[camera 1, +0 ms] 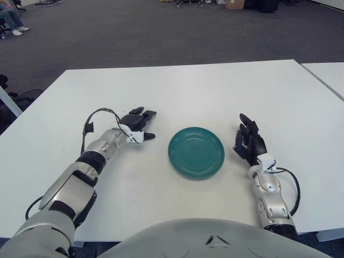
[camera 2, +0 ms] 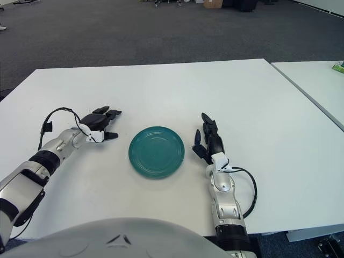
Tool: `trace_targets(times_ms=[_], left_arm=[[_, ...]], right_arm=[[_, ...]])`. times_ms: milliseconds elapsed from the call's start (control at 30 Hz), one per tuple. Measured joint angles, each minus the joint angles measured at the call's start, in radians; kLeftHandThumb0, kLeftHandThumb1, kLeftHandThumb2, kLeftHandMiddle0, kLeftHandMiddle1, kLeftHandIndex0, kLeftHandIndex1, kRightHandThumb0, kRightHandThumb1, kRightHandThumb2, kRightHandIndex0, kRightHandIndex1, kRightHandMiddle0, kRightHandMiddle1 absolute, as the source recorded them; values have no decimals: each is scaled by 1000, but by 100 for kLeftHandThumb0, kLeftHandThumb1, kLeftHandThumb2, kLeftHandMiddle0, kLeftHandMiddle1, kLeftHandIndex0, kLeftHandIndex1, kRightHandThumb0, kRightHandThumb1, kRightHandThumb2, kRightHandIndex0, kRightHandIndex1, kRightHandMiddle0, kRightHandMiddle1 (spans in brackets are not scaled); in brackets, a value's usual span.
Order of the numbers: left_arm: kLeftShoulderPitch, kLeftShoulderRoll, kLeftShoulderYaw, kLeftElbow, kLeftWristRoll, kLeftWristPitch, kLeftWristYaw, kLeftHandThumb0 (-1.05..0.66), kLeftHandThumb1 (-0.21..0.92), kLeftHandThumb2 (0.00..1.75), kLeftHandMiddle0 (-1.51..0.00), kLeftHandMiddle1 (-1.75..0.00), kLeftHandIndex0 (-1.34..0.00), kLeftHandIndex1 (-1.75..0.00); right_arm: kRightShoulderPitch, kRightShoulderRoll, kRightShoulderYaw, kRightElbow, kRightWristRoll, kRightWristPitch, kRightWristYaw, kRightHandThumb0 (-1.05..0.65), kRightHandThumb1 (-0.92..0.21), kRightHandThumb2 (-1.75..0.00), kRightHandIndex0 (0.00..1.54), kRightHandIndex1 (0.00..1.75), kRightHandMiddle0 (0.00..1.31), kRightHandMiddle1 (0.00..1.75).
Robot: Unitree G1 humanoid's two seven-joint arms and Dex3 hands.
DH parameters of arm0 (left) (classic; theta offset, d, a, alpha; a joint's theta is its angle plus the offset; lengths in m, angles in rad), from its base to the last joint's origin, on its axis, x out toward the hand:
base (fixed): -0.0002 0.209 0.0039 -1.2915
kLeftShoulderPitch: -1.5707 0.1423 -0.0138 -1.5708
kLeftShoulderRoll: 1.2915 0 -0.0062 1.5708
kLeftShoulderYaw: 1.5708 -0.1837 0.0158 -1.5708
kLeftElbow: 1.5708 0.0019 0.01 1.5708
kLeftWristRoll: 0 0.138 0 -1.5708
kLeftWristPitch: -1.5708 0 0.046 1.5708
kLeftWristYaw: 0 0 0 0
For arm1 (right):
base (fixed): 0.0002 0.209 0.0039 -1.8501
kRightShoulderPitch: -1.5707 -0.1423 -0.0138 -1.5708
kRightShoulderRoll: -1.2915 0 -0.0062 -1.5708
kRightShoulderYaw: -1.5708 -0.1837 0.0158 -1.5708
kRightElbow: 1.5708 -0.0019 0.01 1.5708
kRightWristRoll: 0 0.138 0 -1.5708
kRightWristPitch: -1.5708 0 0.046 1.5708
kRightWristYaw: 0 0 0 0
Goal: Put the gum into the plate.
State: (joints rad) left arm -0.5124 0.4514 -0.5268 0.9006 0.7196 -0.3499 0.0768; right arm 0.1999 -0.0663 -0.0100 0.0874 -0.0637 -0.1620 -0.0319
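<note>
A teal plate [camera 1: 196,152] sits on the white table [camera 1: 215,91], with nothing in it. My left hand [camera 1: 145,124] shows just left of the plate, low over the table, fingers stretched out and the thumb apart, holding nothing. To the right of the plate is my right hand [camera 1: 248,138], its fingers extended and holding nothing. No gum shows in either view.
A second white table [camera 2: 317,80] stands to the right across a narrow gap, with a small green object [camera 2: 338,67] at the view's edge. A black cable [camera 1: 97,115] loops over my left wrist. Grey carpet lies beyond the table's far edge.
</note>
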Motion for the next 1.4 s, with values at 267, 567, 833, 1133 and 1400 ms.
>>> trace_targets(times_ms=[267,567,833,1133,1400], left_arm=[[0,22,-1,-3,15,-4,-8,-105,92,40,0,0,0,-20],[0,86,3,-52,23,-7,-53,-105,92,37,0,0,0,-33],[4,134,27,-126,11,1,-114,-105,92,37,0,0,0,-55],[31,184,82,-243,-21,6,-158,-105,92,34,-14,-5,0,-85],[58,221,119,-302,-28,-10,-154,-105,92,32,-19,-6,0,-88]], right_arm=[[-3,0,-1,2,0,1,5,-77,-92,-93,14,0,0,35],[-4,0,-3,5,1,-1,11,-77,-92,-92,13,0,0,34],[-4,0,-5,7,5,-3,13,-77,-92,-92,13,0,0,32],[-7,0,-5,9,6,-3,15,-75,-92,-92,13,0,0,33],[-10,-2,-6,16,6,-6,20,-77,-92,-92,13,0,0,30]])
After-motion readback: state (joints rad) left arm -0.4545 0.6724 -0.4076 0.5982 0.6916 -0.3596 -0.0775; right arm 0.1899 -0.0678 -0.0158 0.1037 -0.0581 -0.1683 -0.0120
